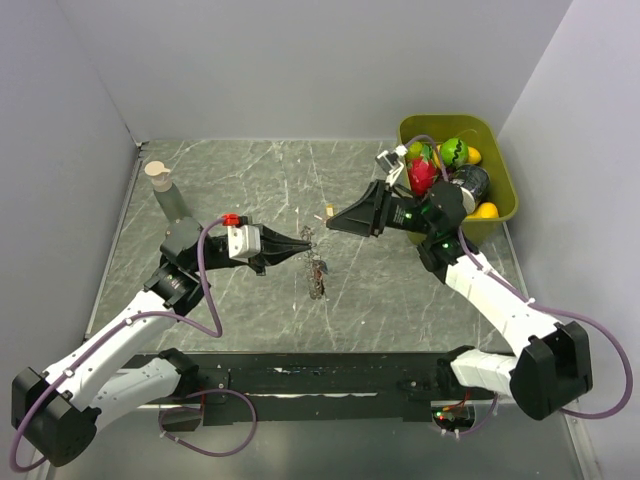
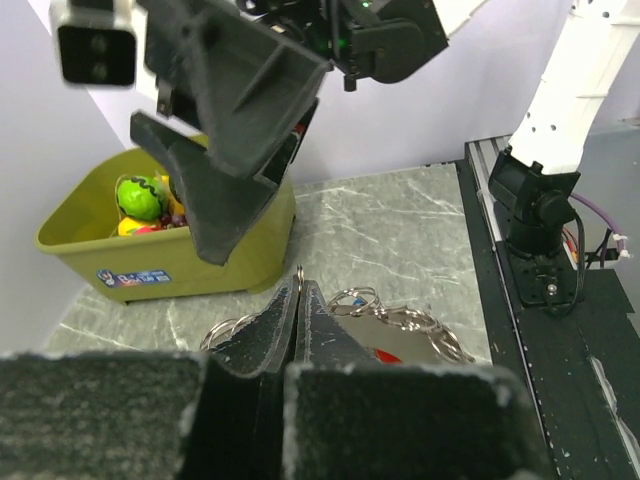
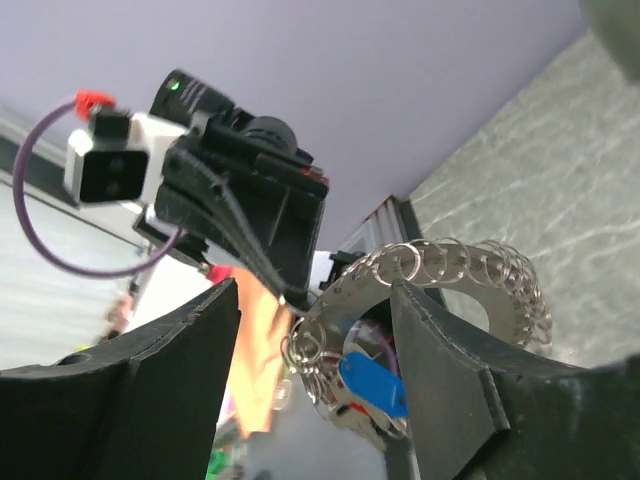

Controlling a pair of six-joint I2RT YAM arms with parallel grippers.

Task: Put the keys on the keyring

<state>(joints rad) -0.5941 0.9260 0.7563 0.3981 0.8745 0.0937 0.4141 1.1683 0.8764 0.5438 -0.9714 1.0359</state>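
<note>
Olive-green bin (image 1: 503, 170) at far right corner of grey marbled worktop (image 1: 270, 180). Contents: green striped ball (image 1: 455, 152), red fruit (image 1: 421, 176), yellow fruit (image 1: 486, 211). Grey upright post with tan cap (image 1: 165, 195) near left wall.

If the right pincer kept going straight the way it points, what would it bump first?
Most likely the keyring. It hangs straight ahead of the open right pincer, in line with the gap between its fingers. The left pincer holding the ring comes just behind it. Depth is hard to judge here, so that is a best guess.
</note>
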